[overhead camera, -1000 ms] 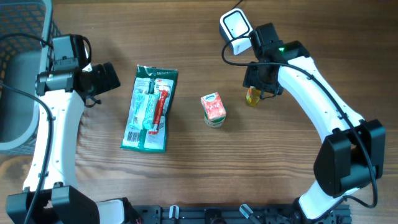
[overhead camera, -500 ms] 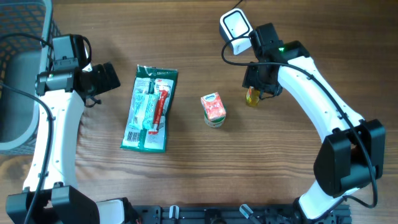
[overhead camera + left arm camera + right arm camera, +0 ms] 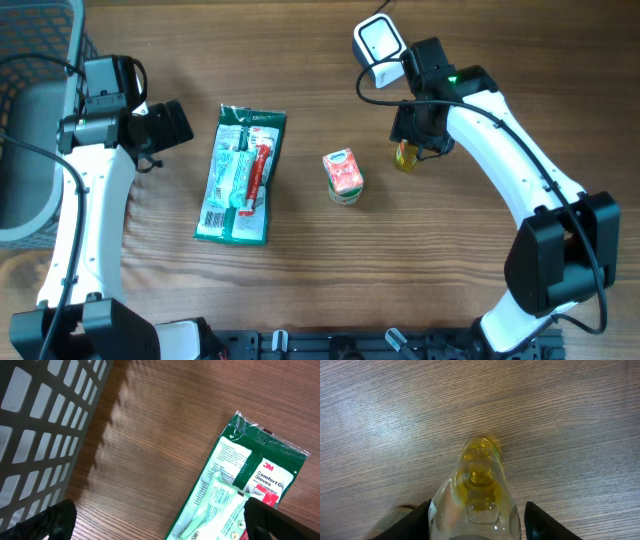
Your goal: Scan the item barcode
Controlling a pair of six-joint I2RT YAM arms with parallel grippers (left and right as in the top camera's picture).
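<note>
Nothing has shifted on the table (image 3: 300, 300) since a second ago; both arms and every item lie as they did. My right hand (image 3: 482, 522) is set half-closed around the small bottle of yellow liquid (image 3: 480, 480), one finger against each flank. I read this as a grip still closing, as the wrist view shows only the finger edges meeting the plastic. The bottle's far end points down at the wood, so I judge it stands on or just above the table, not yet carried. It is the item nearest the white barcode scanner (image 3: 378, 45), which lies close by at about 11 o'clock from it, and that is probably why I am taking it first. I cannot see its label or any barcode, so it may need turning before the code faces the scanner. At 8 o'clock from the bottle stands a small red and white pack on top of a round can, apart from it. Further out at 9 o'clock lies the green pack of 3M Comfort gloves (image 3: 240, 175), flat, with a barcode near its lower left corner. My left hand (image 3: 160, 522) hangs spread wide and empty just beside that pack's 10 o'clock corner, with the grey mesh basket (image 3: 40, 425) behind it, ready for that item later.
</note>
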